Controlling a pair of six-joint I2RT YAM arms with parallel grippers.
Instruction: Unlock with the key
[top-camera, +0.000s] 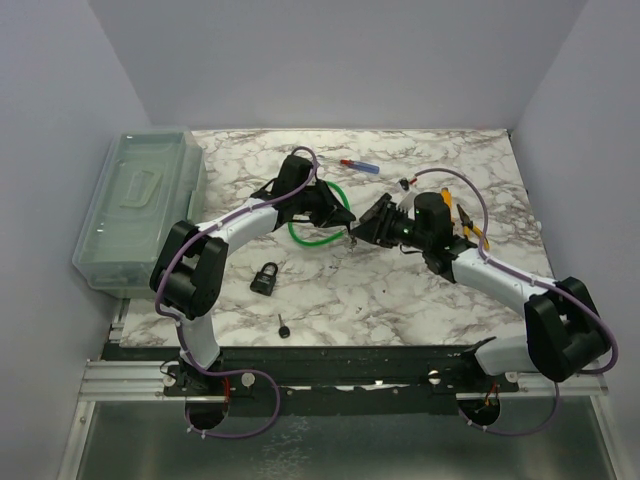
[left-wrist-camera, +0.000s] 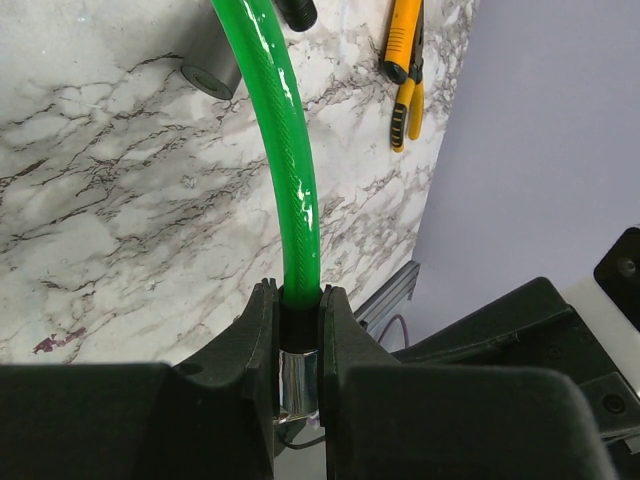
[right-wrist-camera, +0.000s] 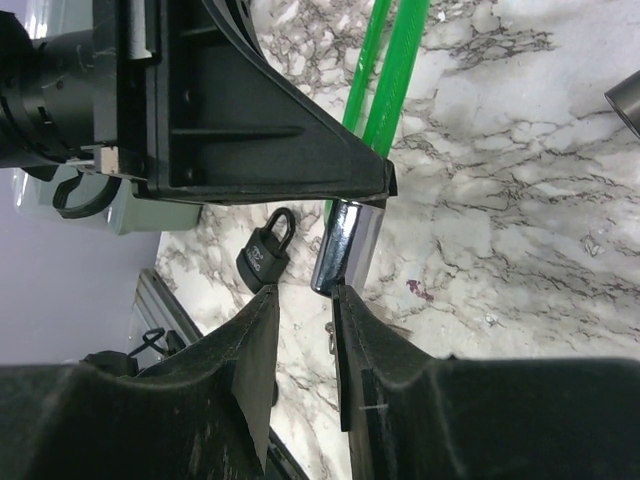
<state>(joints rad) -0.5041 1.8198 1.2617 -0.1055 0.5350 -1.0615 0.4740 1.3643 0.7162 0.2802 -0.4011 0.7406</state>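
Cable lock (left-wrist-camera: 296, 180) clamped in left gripper (left-wrist-camera: 300, 302)

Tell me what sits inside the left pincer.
The left pincer clamps the green plastic-coated cable at the black collar joining a chrome metal barrel. The barrel's lower end is covered by the pincer body, so any keyhole is unseen.

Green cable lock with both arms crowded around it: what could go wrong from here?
The left gripper grips the green cable only at its end, by the chrome barrel, so a push might twist it or make it slip. The right gripper sits close to the left one; they could collide.
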